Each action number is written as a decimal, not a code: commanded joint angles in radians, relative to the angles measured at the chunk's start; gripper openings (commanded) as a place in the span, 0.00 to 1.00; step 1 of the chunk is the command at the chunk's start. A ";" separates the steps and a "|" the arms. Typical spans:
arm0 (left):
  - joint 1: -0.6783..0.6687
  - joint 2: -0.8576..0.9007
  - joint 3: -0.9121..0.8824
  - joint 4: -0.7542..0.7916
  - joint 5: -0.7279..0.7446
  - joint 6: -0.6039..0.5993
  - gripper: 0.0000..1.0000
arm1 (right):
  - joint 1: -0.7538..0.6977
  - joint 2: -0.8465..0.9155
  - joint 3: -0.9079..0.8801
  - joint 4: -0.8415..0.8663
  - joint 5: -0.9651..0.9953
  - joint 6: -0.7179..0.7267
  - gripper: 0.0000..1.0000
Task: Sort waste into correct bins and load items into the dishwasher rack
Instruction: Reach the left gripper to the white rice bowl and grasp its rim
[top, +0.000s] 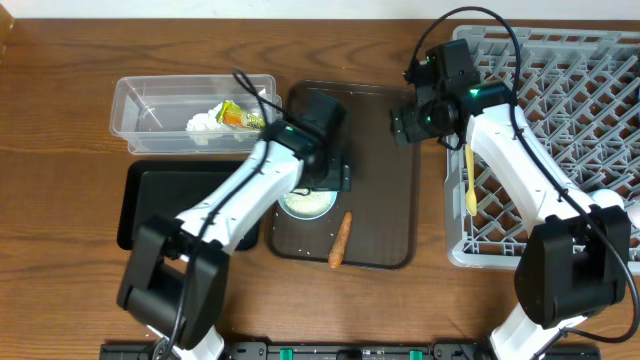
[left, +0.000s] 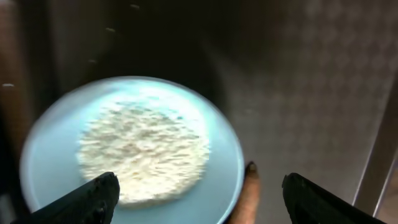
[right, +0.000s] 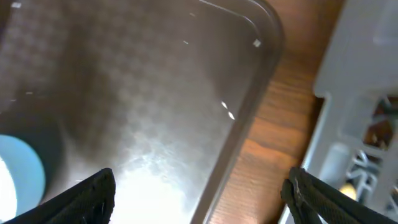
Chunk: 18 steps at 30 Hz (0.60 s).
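A light-blue bowl (top: 308, 204) holds white rice-like crumbs (left: 144, 149) and sits on the dark brown serving tray (top: 385, 200). A thin brown carrot-like stick (top: 340, 240) lies beside the bowl and also shows in the left wrist view (left: 249, 193). My left gripper (left: 199, 205) is open and empty just above the bowl's rim. My right gripper (right: 202, 199) is open and empty above the tray's right edge. The clear tub (top: 140, 100) holds the crumpled tissue (top: 203, 124) and the snack wrapper (top: 236, 115). The pale yellow spoon (top: 470, 180) lies in the dishwasher rack (top: 580, 100).
The shallow black tray (top: 150, 200) lies in front of the clear tub at the left. A strip of bare wood (right: 273, 143) separates the brown tray from the rack's wall (right: 354, 74). The bowl's edge (right: 18, 168) shows at the left of the right wrist view.
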 joint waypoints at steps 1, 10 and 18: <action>-0.025 0.015 -0.006 0.010 -0.003 -0.033 0.86 | -0.006 -0.002 -0.001 -0.008 0.070 0.050 0.86; -0.050 0.070 -0.009 0.046 -0.006 -0.074 0.81 | -0.016 -0.002 -0.001 -0.012 0.092 0.054 0.85; -0.051 0.093 -0.010 0.053 -0.063 -0.083 0.54 | -0.019 -0.002 -0.001 -0.016 0.095 0.054 0.85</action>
